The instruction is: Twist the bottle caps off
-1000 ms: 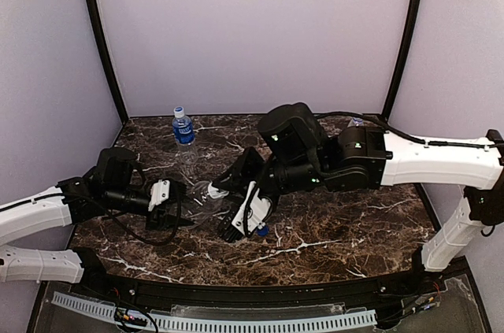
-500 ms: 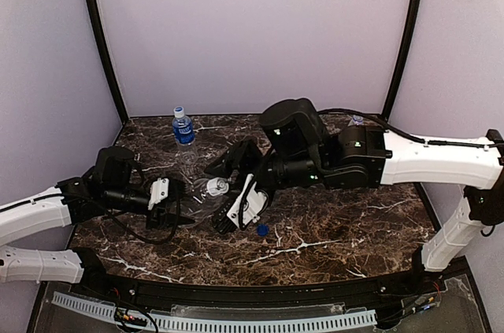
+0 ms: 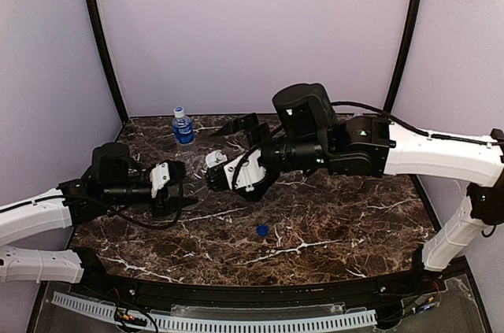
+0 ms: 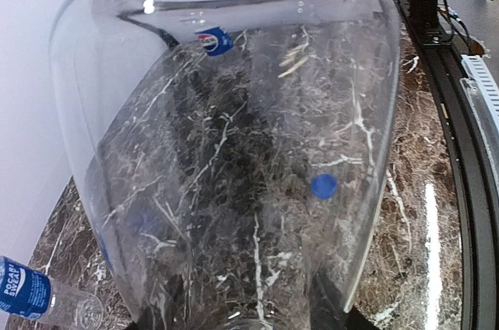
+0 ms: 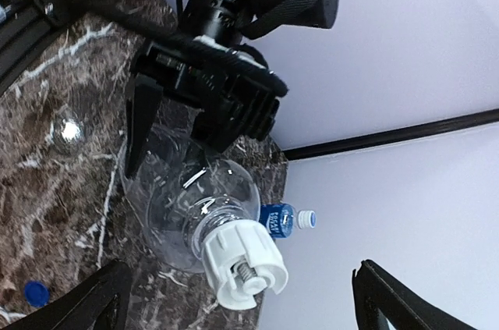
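From above the clear bottle (image 5: 199, 205) barely reads against the marble tabletop (image 3: 354, 223), left tool (image 3: 178, 189) clamped round its body; right tool (image 5: 242, 271) spread wide either side of its white cap (image 5: 234, 256), not touching; blue cap (image 3: 261, 230) lies on open marble near the front edge.

You can read "POCARI SWEAT" in white capitals on the blue label of the Pocari bottle (image 4: 23, 291), low left in your left wrist view. Look through the clear bottle (image 4: 234, 150) filling that view: a red-white-blue Pepsi logo sits on the Pepsi bottle (image 4: 212, 40) behind it. Nothing else reads; print in the other views is too small.
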Robot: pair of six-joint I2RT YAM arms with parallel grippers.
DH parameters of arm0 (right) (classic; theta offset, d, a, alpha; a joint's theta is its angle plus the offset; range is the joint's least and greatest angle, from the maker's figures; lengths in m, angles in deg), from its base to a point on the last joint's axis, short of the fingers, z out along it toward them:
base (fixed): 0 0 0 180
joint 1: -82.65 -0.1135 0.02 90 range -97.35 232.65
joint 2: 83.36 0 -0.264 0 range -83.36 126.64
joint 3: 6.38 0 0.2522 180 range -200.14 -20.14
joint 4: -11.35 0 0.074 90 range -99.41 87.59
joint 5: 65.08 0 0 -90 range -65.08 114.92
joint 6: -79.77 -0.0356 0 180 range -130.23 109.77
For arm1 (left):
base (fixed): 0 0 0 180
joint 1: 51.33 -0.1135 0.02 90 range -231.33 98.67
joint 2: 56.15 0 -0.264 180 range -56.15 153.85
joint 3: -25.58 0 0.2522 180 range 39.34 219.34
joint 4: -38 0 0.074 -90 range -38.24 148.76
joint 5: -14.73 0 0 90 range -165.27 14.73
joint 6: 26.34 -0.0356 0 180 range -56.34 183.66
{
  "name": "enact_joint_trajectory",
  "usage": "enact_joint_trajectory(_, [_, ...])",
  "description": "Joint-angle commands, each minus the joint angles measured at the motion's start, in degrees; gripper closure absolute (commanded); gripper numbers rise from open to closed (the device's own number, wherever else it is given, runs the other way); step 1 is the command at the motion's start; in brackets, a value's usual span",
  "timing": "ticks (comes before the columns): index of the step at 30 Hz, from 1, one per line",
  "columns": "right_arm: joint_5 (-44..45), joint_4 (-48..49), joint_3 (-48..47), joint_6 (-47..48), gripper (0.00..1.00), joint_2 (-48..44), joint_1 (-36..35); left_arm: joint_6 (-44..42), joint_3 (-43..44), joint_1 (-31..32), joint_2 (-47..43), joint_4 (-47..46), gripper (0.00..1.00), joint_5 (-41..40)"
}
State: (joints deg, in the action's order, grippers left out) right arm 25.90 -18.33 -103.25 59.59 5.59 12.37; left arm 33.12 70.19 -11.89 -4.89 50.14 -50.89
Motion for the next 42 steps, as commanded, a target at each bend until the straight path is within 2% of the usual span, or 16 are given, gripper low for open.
enact_joint_trajectory(1, [-13.14, 0.99, -2.68, -27.54, 0.01, -4.95, 4.52, 2.36, -1.56, 0.20, -0.97, -5.64, 0.90, -6.46])
enact_joint_trajectory(7, [-18.34, -1.90, -10.75, -64.65, 0.02, -0.50, 11.71, 1.94, -2.69, 0.20, -0.69, -9.62, 0.90, -9.79])
enact_joint_trajectory(10, [-17.96, -4.34, -14.78, -80.56, 0.13, 3.33, 13.23, 1.74, -2.87, 0.20, -0.58, -10.42, 0.90, -10.82])
enact_joint_trajectory(11, [-18.85, -4.92, -15.73, -83.51, 0.10, 4.28, 13.24, 1.64, -3.00, 0.20, -0.52, -10.46, 0.90, -10.88])
enact_joint_trajectory(12, [-19.75, -5.54, -16.64, -85.41, 0.02, 5.24, 13.17, 1.48, -3.04, 0.20, -0.59, -10.53, 0.90, -10.95])
enact_joint_trajectory(13, [-20.13, -6.57, -17.86, -87.22, 0.01, 6.06, 12.99, 1.42, -3.16, 0.20, -0.66, -10.56, 0.90, -10.92])
enact_joint_trajectory(22, [-8.59, -15.01, -22.88, -83.28, 0.01, 10.85, 7.39, 0.83, -4.11, 0.19, -1.42, -11.12, 0.91, -11.14])
enact_joint_trajectory(26, [-6.88, -15.78, -22.69, -82.79, 0.03, 11.95, 6.60, 0.75, -4.06, 0.20, -1.39, -11.12, 0.91, -10.94])
enact_joint_trajectory(28, [-6.87, -16.27, -22.70, -82.30, 0.10, 12.53, 6.23, 0.63, -4.06, 0.20, -1.43, -11.12, 0.91, -11.10])
enact_joint_trajectory(31, [-8.27, -16.41, -22.88, -81.56, 0.30, 13.10, 6.27, 0.41, -4.09, 0.20, -1.23, -11.12, 0.91, -11.13])
enact_joint_trajectory(32, [-8.69, -16.38, -23.12, -81.25, 0.34, 13.30, 6.22, 0.40, -4.07, 0.20, -1.24, -11.16, 0.91, -10.90])
enact_joint_trajectory(37, [-11.15, -16.94, -24.14, -80.13, 0.42, 14.31, 6.21, 0.33, -4.07, 0.20, -1.29, -11.33, 0.91, -10.88])
enact_joint_trajectory(39, [-11.97, -17.30, -24.58, -79.58, 0.55, 14.64, 6.30, 0.13, -4.05, 0.20, -1.29, -11.31, 0.91, -11.12])
enact_joint_trajectory(42, [-13.17, -17.58, -25.21, -77.93, 0.89, 14.69, 6.24, -0.29, -4.03, 0.20, -1.33, -11.09, 0.92, -10.74])
